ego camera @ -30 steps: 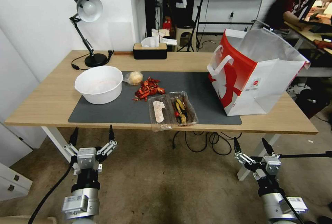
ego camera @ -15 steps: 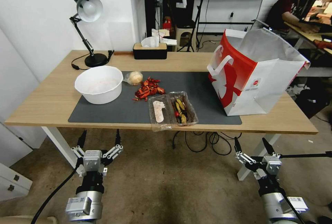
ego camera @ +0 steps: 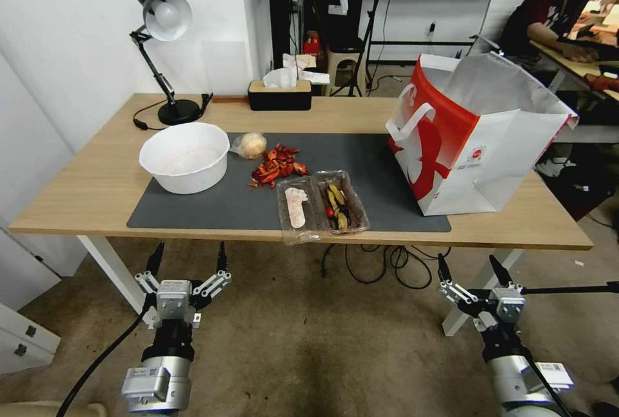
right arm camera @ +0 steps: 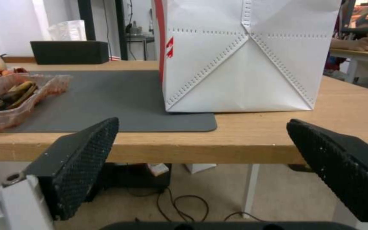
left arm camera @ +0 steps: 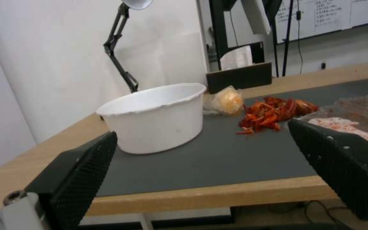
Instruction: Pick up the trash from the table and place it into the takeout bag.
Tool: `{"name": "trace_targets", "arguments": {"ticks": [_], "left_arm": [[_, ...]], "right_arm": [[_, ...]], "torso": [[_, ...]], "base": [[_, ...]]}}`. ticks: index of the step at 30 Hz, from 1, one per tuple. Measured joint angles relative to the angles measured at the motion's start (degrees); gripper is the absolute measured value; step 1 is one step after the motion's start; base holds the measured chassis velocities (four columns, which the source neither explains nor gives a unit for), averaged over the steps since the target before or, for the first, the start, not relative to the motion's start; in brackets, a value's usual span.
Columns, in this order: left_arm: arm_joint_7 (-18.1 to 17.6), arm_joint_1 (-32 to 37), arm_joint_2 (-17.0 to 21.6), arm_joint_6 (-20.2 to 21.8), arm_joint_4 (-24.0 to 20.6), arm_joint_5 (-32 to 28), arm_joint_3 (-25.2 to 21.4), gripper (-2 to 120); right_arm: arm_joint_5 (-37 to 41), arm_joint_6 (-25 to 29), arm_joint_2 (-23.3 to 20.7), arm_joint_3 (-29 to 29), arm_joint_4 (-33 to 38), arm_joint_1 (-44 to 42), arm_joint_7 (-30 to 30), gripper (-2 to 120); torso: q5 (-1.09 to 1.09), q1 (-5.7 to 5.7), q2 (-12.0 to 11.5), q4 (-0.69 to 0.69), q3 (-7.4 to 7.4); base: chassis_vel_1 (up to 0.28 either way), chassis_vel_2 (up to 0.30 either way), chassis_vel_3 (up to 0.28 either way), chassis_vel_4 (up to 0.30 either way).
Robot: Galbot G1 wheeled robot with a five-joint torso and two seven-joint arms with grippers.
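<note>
The trash lies on the table's [ego camera: 97, 191] dark grey mat: a white round bowl [ego camera: 185, 157], a plastic-wrapped yellowish ball [ego camera: 250, 144], a heap of red scraps [ego camera: 276, 164] and a clear plastic tray [ego camera: 321, 205] holding leftovers. At the right end of the table stands the white-and-red takeout bag [ego camera: 474, 136], its top open. My left gripper [ego camera: 189, 256] hangs open below the table's front edge, facing the bowl [left arm camera: 156, 119] and the scraps [left arm camera: 273, 111]. Below the front edge on the other side, my right gripper [ego camera: 467, 263] is open too, facing the bag [right arm camera: 243, 57].
A black desk lamp [ego camera: 164, 49] and a black tissue box [ego camera: 280, 95] stand along the table's far edge. Cables [ego camera: 377, 262] hang under the table. A white cabinet [ego camera: 22, 333] is at the left. Bare mat lies between the tray and the bag.
My left gripper has shifted a little to the right and lower in the head view. The right gripper has moved slightly. Nothing on the table has moved.
</note>
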Motion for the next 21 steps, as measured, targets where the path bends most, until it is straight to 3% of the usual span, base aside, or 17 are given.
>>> {"name": "trace_targets", "arguments": {"ticks": [21], "left_arm": [[-0.09, -1.34, 1.15, -0.1, -0.25, -0.44, -1.11, 100]], "right_arm": [[0.2, -0.14, -0.55, -0.75, -0.16, 0.55, 0.04, 100]], "torso": [[0.0, 0.0, 0.0, 0.0, 0.0]], "base": [[0.0, 0.0, 0.0, 0.0]]}}
